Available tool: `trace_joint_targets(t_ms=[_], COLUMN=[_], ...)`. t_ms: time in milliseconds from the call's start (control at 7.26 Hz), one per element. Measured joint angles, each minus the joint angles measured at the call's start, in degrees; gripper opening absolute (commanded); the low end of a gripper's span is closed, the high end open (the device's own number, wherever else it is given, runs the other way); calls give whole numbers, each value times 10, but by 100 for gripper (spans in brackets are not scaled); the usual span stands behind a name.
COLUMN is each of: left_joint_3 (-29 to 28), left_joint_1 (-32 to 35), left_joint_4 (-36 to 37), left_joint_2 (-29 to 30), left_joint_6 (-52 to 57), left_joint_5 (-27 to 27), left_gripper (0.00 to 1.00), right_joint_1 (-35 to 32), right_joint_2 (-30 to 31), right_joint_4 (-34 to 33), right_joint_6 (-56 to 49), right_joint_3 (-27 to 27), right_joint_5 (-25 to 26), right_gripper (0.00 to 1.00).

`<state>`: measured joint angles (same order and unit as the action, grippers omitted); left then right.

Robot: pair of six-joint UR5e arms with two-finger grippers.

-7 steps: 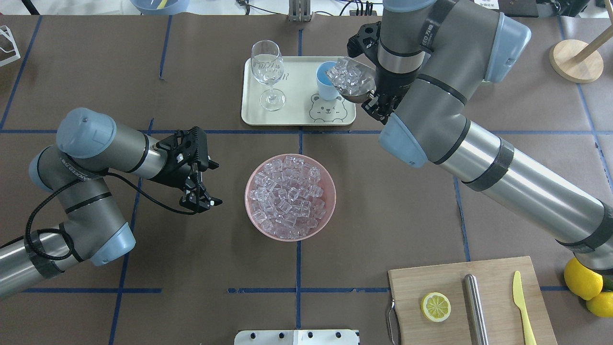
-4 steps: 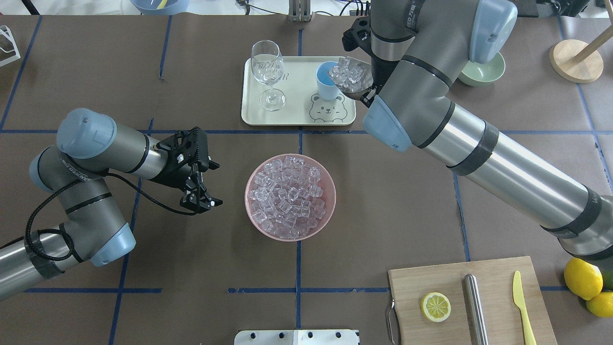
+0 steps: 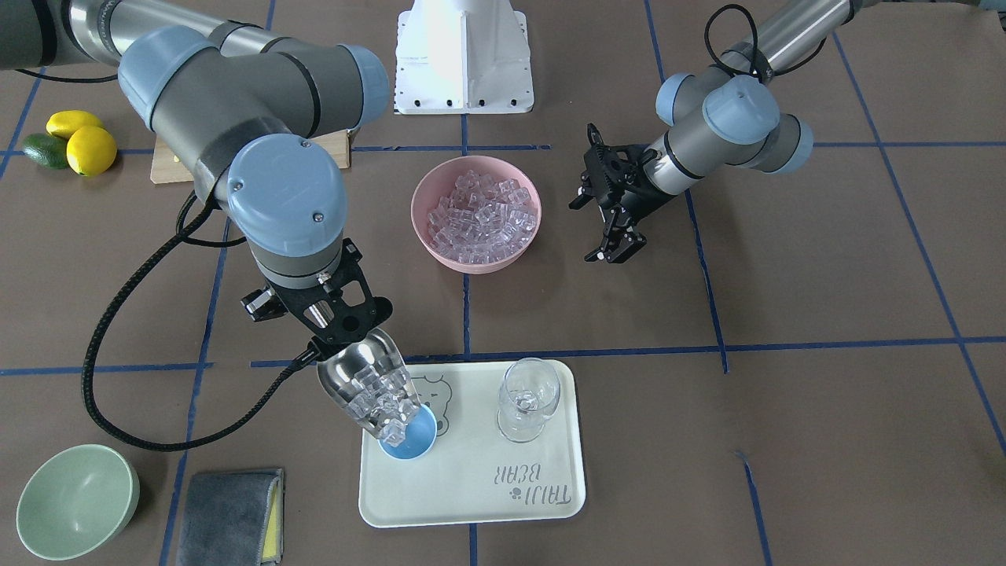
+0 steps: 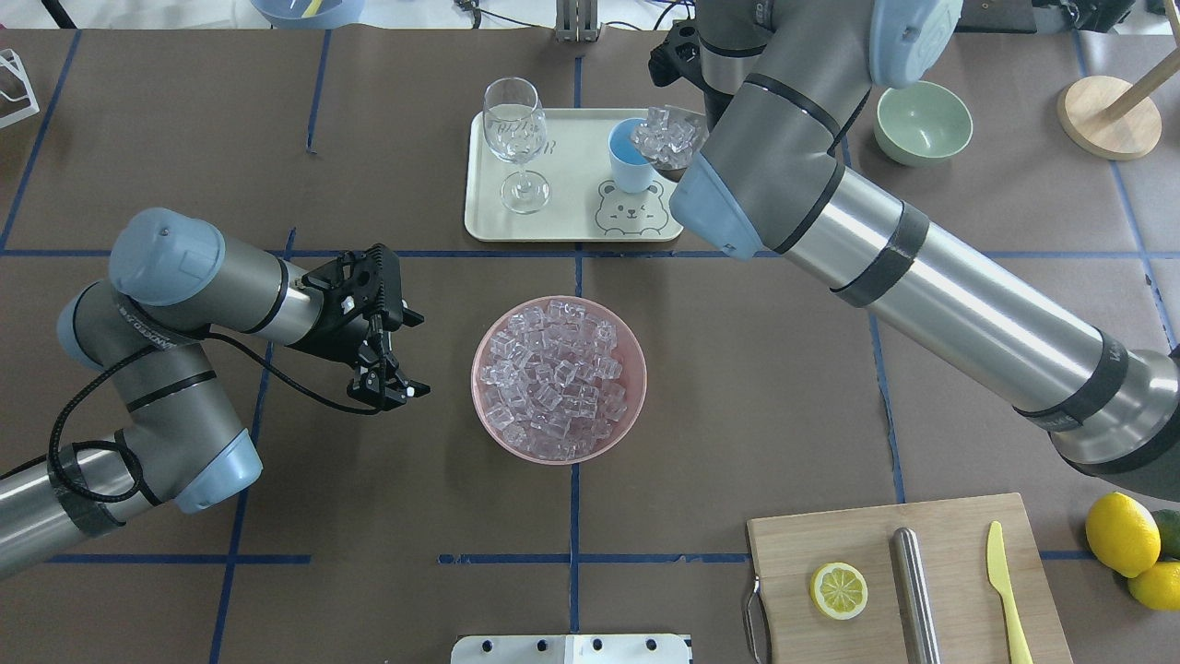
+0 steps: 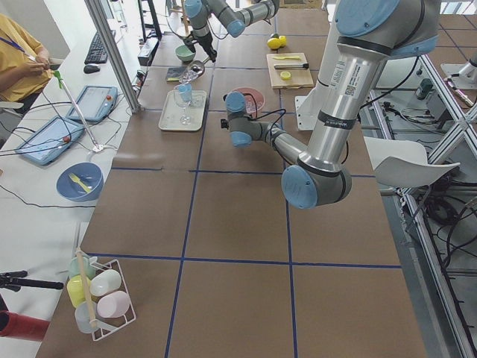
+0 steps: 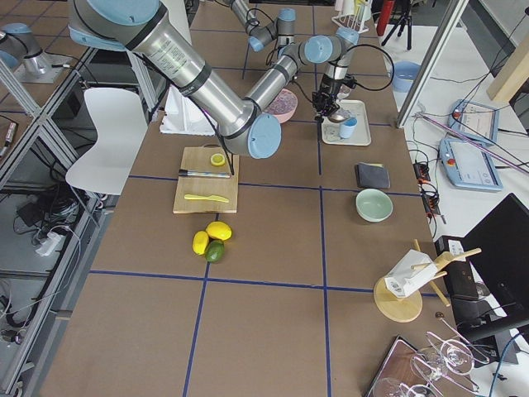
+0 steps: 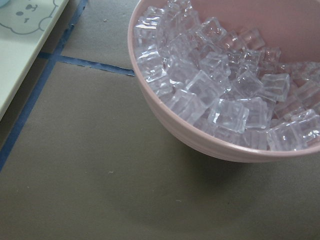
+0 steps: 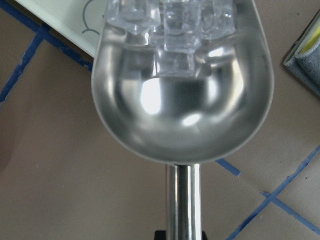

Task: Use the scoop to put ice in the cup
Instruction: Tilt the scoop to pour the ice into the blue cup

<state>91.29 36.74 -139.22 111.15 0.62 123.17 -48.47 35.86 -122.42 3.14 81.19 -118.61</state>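
Note:
The steel scoop (image 3: 368, 387) is tilted mouth-down over the light-blue cup (image 3: 411, 440) on the cream tray (image 3: 542, 487). Clear ice cubes (image 3: 383, 407) have slid to the scoop's front lip, right at the cup's rim. My right gripper (image 3: 334, 334) is shut on the scoop's thin handle (image 8: 183, 200); the trough (image 8: 182, 110) fills the right wrist view. From overhead the scoop (image 4: 671, 138) touches the cup (image 4: 628, 159). A pink bowl (image 4: 636, 369) full of ice (image 4: 556, 378) stands mid-table. My left gripper (image 4: 391, 391) hovers open and empty to the bowl's left.
A stemmed glass (image 4: 516, 138) stands on the tray's left part. A pale-green bowl (image 4: 922, 122) and a grey cloth (image 3: 229, 515) lie beside the tray. A cutting board (image 4: 830, 535) holds a lemon half, a steel cylinder (image 4: 914, 590) and a yellow knife. Lemons (image 4: 1120, 533) lie at the right.
My right arm swung further over the tray and tipped the scoop more; the ice slid toward the cup. The green bowl is now uncovered. The left arm stayed put.

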Motion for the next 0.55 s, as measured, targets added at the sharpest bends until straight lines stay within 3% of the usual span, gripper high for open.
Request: trace_joint_targets(t_ms=[551], left_joint_3=[1], left_joint_1=[0], left_joint_4=[0], left_joint_2=[-1], left_joint_6=[0], left_joint_5=[0], left_gripper=[100], right_joint_1=[0], right_joint_2=[-45], right_joint_4=[-56], right_joint_6=[-52], right_joint_3=[-46], right_joint_5=[17], right_gripper=[0])
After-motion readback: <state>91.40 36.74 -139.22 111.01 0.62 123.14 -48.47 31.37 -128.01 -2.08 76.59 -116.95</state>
